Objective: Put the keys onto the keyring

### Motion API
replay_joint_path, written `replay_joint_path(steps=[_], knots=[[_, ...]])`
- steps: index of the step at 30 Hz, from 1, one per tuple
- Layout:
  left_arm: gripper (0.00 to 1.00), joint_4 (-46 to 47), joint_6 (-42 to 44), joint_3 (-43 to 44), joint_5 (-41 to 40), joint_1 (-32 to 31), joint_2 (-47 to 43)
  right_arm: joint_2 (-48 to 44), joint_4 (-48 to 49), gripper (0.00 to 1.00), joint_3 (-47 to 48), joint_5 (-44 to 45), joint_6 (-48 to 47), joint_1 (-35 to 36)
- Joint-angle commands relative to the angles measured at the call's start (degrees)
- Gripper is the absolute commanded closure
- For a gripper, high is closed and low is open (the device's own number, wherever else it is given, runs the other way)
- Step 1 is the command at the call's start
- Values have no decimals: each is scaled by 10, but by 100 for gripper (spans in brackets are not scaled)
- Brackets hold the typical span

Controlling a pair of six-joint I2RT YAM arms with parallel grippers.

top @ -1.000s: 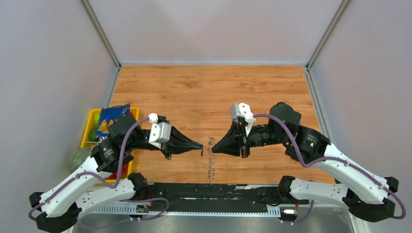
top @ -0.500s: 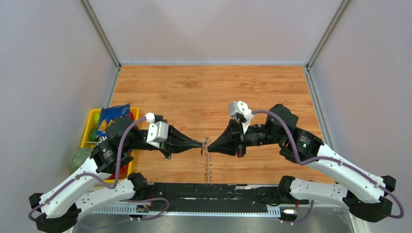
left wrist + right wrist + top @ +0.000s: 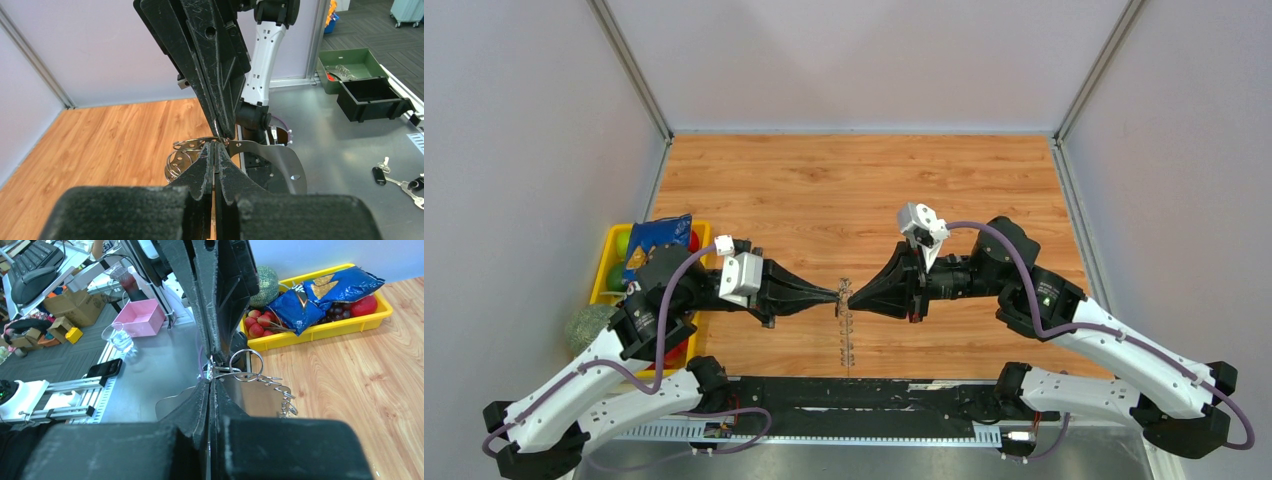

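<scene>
Keyring (image 3: 257, 377) up in the air above the wooden table (image 3: 824, 190), caught right at the nose-to-nose meeting point of both arms. Right tool (image 3: 210, 381) pressed together on the wire, with the round loop and the jagged fringe of little bits sticking out just past its tips. Left tool (image 3: 215, 146) pressed together too, tips touching the keyring from the opposite side. Maybe pinching a key blade, maybe only the wire, honestly can't tell from either wrist view. One tiny black-headed key (image 3: 378, 176) spotted well beyond the keyring, lying on the grey table (image 3: 330, 150), plus a couple more at the frame edge.

Looks like the threading step: lining something up with the split in the wire. Not done yet by the look of it. Next move, guessing here: tiny sideways nudge plus a twist from the right side, left side held nearly steady. Thin wire, small gap, so go slow or risk slipping off.
</scene>
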Motion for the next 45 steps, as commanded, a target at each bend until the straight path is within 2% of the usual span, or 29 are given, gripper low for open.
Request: replay_joint_path(steps=[1,13,35,45], knots=[[100,28,-8,-2,6,-2,-9,-14,59,100,-3,11,20,-1],[100,35,-12,-1,14,-2,-16,-21,82,100,-17,46,36,-1],[100,67,-28,-15,33,-2,-11,-72,262,100,-106,122,83,0],[100,66,-27,-17,15,-2,-10,-72,307,100,-122,130,95,0]])
